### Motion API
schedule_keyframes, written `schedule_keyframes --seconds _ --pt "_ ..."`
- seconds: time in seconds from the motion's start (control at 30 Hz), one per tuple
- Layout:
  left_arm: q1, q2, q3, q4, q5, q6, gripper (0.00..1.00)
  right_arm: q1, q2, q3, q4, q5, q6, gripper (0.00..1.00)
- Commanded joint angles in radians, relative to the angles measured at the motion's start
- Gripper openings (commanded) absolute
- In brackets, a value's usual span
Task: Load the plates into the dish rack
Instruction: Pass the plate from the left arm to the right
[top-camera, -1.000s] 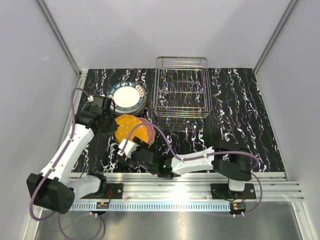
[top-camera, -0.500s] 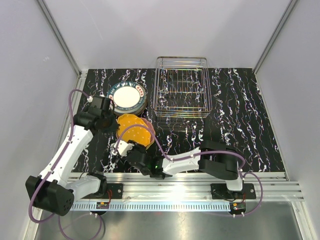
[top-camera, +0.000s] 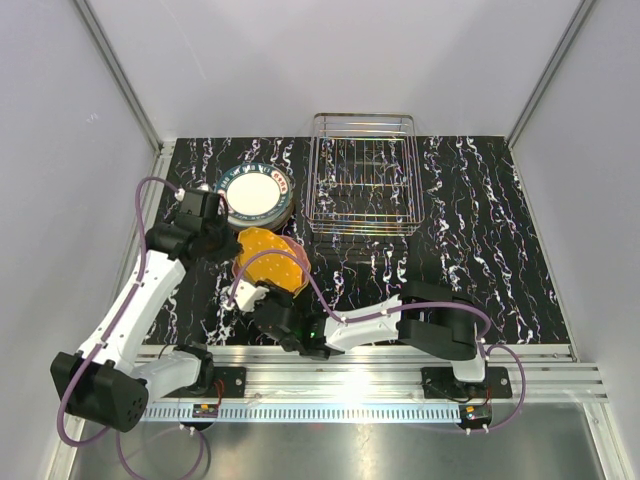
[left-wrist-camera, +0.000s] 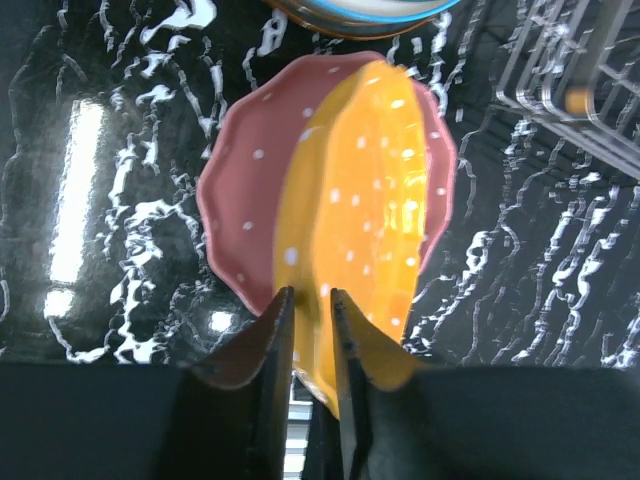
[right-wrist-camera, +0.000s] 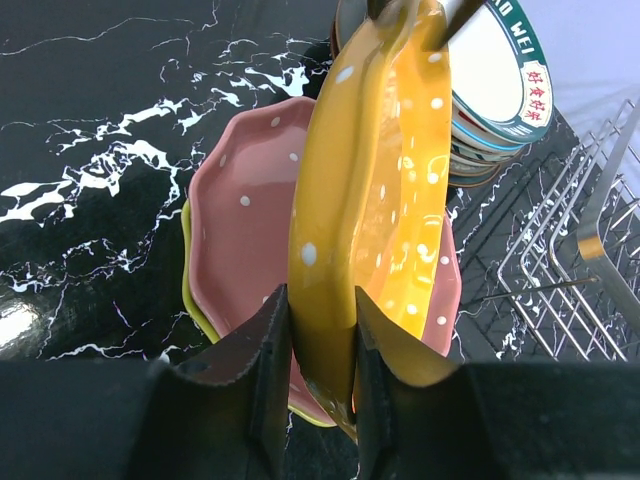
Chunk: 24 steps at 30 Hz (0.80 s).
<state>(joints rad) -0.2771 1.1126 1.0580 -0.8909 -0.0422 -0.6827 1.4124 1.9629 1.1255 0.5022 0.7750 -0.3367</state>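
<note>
Left jaws are opening, right jaws pinch the rim of the glossy scalloped orange plate

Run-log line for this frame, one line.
left gripper: opening, releasing orange plate | right gripper: shut on orange plate | orange plate: tilted on edge above pink plate | dish rack: no plates loaded

top: high overhead, whole table | wrists: close, opposite ends — all share orange plate

Left end effector opening and right end effector clamped, facing each other
</note>
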Motion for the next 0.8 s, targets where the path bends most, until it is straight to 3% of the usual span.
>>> schedule_keyframes --seconds 0.0,0.5,0.7,0.77 --pt "-0.002 -0.025 0.069 0.078 0.047 0.011 0.35 0.008 -0.062 0.039 0.049 0.044 0.019 0.01" --pt "-0.002 -0.102 0.166 0.047 -0.154 0.097 0.73 0.003 -0.171 0.051 0.044 0.055 0.054 0.0" --pt "-0.002 -0.187 0.207 0.058 -0.298 0.182 0.9 -0.059 -0.254 0.143 -0.125 -0.052 0.174 0.0" --pt "-0.002 -0.221 0.203 0.078 -0.327 0.212 0.91 -0.081 -0.285 0.172 -0.158 -0.089 0.189 0.0"
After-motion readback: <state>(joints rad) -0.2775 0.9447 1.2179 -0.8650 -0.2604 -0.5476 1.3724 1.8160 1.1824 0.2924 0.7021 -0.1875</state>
